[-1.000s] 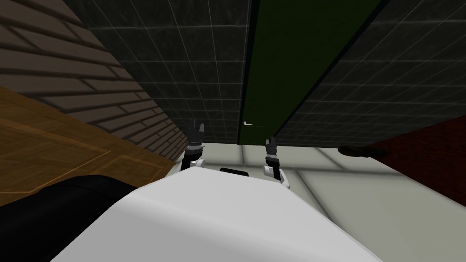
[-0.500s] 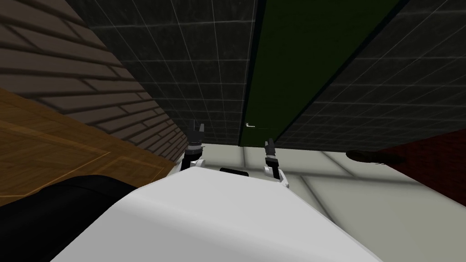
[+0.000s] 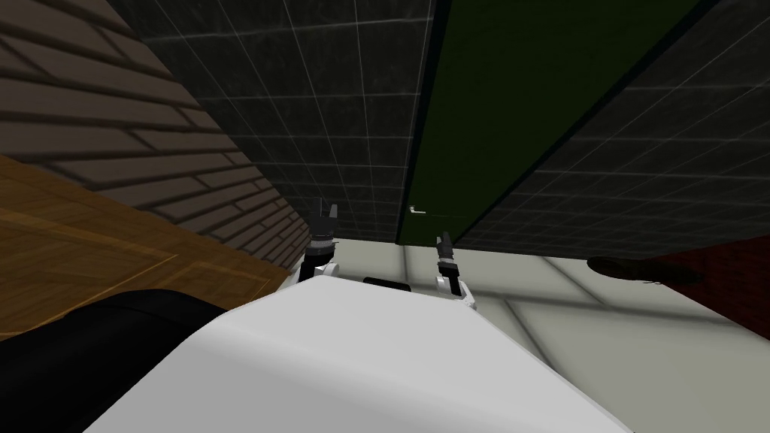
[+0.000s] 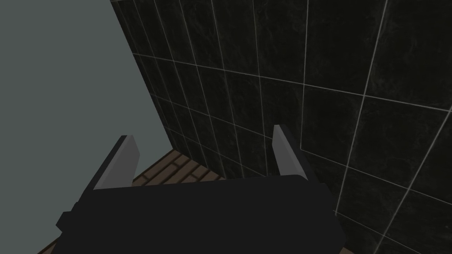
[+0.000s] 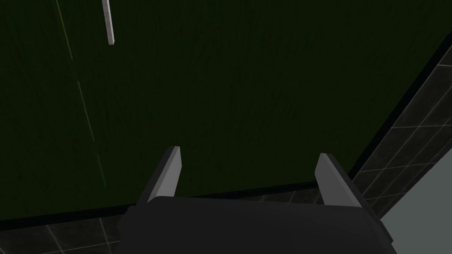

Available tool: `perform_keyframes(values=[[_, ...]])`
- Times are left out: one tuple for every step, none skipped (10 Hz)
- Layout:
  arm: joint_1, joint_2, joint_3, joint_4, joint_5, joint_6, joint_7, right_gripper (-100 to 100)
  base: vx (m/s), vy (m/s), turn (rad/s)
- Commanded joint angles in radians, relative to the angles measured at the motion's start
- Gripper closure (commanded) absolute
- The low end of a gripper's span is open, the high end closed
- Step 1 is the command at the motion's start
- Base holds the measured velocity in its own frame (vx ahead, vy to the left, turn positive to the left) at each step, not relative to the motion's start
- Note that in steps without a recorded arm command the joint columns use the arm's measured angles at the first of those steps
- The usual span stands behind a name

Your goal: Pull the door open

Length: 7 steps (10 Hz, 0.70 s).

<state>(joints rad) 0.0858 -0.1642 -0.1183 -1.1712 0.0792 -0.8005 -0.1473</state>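
A dark green door [image 3: 511, 98] stands shut in a wall of dark tiles [image 3: 331, 113] ahead of me. Its small light lever handle [image 3: 416, 210] sits near the door's left edge. My right gripper [image 3: 443, 242] is raised in front of the door, below and just right of the handle, apart from it. In the right wrist view its fingers [image 5: 170, 172] stand open and hold nothing, with the green door [image 5: 247, 97] behind them and the handle [image 5: 107, 22] far beyond the fingertips. My left gripper [image 3: 325, 214] is open and points at the tiled wall [image 4: 309, 88].
A brick wall [image 3: 113, 128] and a brown wooden panel [image 3: 98, 240] close in on my left. A dark red surface [image 3: 722, 263] and a dark shoe-like object [image 3: 624, 267] lie on the pale floor [image 3: 601, 331] to the right.
I have moved closer to the door: it and its handle have grown and shifted right in the head view. My right gripper has turned more edge-on and drifted slightly left.
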Motion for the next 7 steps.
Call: perform_keyframes(values=[[-0.01, -0.004, -0.005, 0.039, 0.008, -0.004, -0.014, -100, 0.095, 0.04, 0.046], [-0.019, -0.007, -0.009, 0.066, 0.013, -0.008, -0.021, -100, 0.108, 0.053, 0.041], [-0.027, -0.01, -0.012, 0.093, 0.017, -0.012, -0.028, -100, 0.114, 0.041, 0.048], [-0.036, -0.012, -0.016, 0.12, 0.022, -0.016, -0.035, -100, 0.101, 0.005, 0.046], [-0.045, -0.015, -0.019, 0.146, 0.026, -0.019, -0.042, -100, 0.098, 0.021, 0.049], [-0.054, -0.017, -0.023, 0.173, 0.031, -0.023, -0.05, -100, 0.108, 0.02, 0.046], [-0.062, -0.019, -0.026, 0.198, 0.035, -0.027, -0.056, -100, 0.106, 0.019, 0.041]])
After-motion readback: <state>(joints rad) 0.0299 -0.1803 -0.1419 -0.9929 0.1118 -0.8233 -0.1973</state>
